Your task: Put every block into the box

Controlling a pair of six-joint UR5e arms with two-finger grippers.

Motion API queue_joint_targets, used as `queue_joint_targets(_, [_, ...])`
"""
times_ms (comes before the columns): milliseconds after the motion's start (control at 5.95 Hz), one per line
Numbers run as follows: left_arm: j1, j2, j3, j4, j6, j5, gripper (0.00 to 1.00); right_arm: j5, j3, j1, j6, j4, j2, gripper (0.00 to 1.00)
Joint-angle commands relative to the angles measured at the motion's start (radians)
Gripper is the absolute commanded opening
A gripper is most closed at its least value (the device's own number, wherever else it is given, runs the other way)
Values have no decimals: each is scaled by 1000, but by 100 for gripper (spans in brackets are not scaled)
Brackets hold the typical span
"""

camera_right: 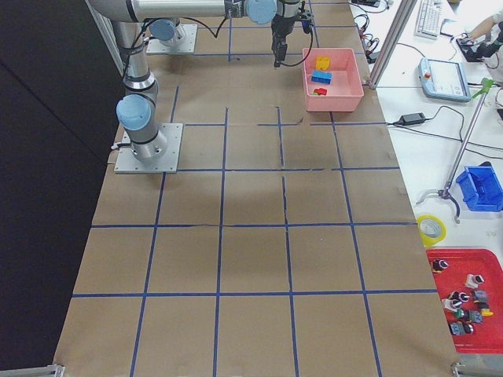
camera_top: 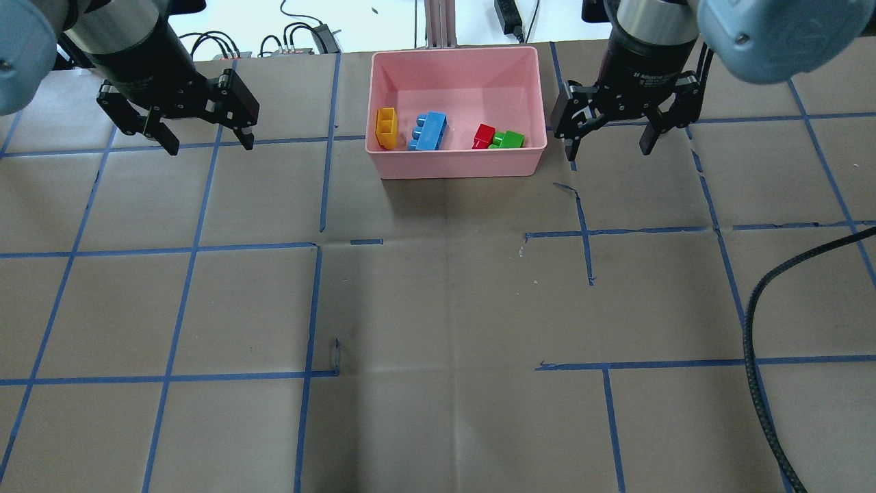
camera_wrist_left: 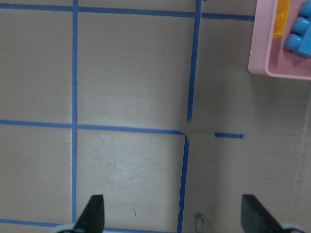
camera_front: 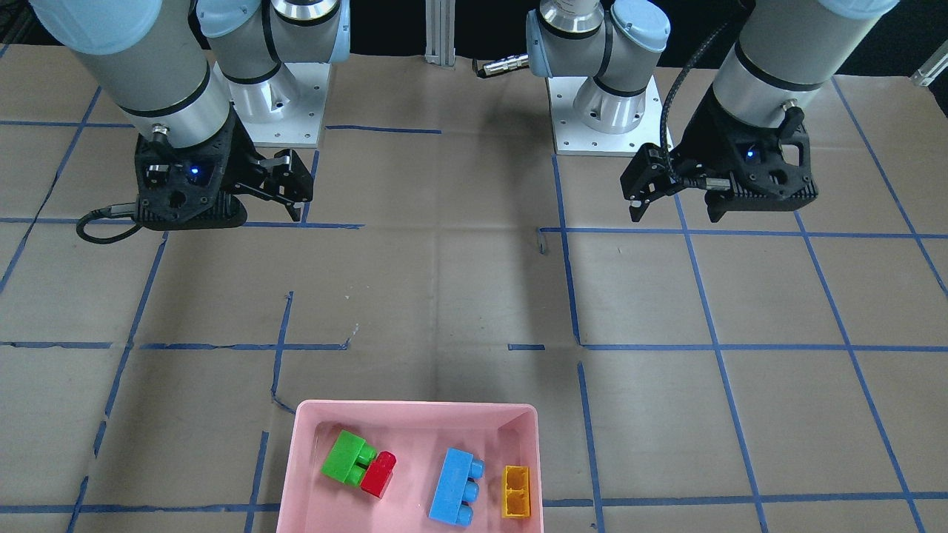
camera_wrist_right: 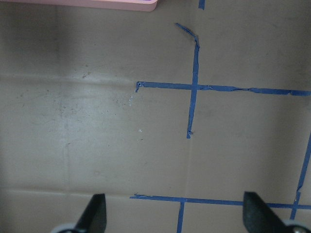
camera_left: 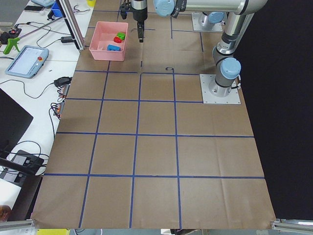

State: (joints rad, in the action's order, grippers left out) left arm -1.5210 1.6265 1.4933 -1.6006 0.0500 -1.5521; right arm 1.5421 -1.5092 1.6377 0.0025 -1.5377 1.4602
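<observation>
The pink box [camera_top: 458, 168] sits at the table's far middle edge. All four blocks lie inside it: yellow [camera_top: 387, 127], blue [camera_top: 428, 131], red [camera_top: 484, 135] touching green [camera_top: 508, 140]. The front-facing view shows the same box [camera_front: 415, 409] with green [camera_front: 346, 457], red [camera_front: 378, 474], blue [camera_front: 455, 487] and yellow [camera_front: 517, 491]. My left gripper [camera_top: 209, 145] is open and empty, to the left of the box. My right gripper [camera_top: 608, 150] is open and empty, just right of the box. The left wrist view shows the box corner [camera_wrist_left: 260, 48] with blue [camera_wrist_left: 301, 39] and yellow [camera_wrist_left: 283, 12].
Brown paper with a blue tape grid covers the table. A black cable [camera_top: 753, 329] curves in at the near right. The two arm bases [camera_front: 607, 111] stand at the robot's side. A side bench with a tablet [camera_left: 27, 61] and cables lies beyond the box.
</observation>
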Motion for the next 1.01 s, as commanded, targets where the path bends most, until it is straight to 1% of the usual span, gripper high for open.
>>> queue_joint_targets(0, [-51,-17,-1,7,10,1,99,1,-77,4,2,-44,29,100])
queue_joint_targets(336, [-51,-17,-2,10,28,-77,99,3,-81,4,2,-44,40,100])
queue_joint_targets(672, [-51,-19,-5,17,30,-66,99,1,-88,4,4,-45,45,100])
queue_joint_targets(840, [-50,-19,-5,18,62,-66,99,3,-88,4,2,-45,46,100])
